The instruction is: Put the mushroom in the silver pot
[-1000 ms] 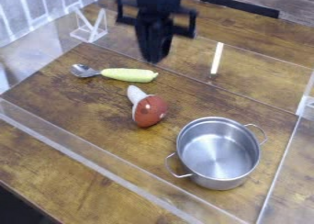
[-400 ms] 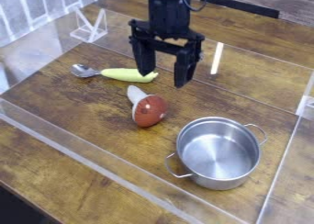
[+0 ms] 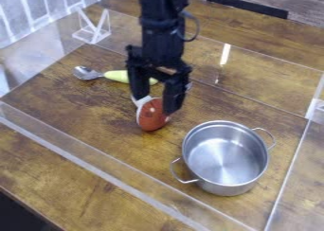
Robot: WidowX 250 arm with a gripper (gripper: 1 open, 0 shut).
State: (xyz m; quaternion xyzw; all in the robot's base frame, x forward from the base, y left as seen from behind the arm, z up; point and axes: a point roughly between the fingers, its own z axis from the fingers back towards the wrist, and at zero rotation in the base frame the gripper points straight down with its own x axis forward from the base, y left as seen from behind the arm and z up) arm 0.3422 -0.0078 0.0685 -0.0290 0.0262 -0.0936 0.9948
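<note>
Gripper (image 3: pixel 154 93) at frame centre, fingers (image 3: pixel 135 86) spread wide and pointing down, straddling the mushroom (image 3: pixel 152 114), holding nothing; looks set up for a top grasp. Mushroom lies on its side on the worktop (image 3: pixel 76 112), cap toward the silver pot (image 3: pixel 226 156), which sits empty lower right, near.

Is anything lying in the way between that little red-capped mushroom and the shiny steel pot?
Nothing visible. Only bare wooden tabletop lies between the red-capped toy mushroom and the round steel pot.
</note>
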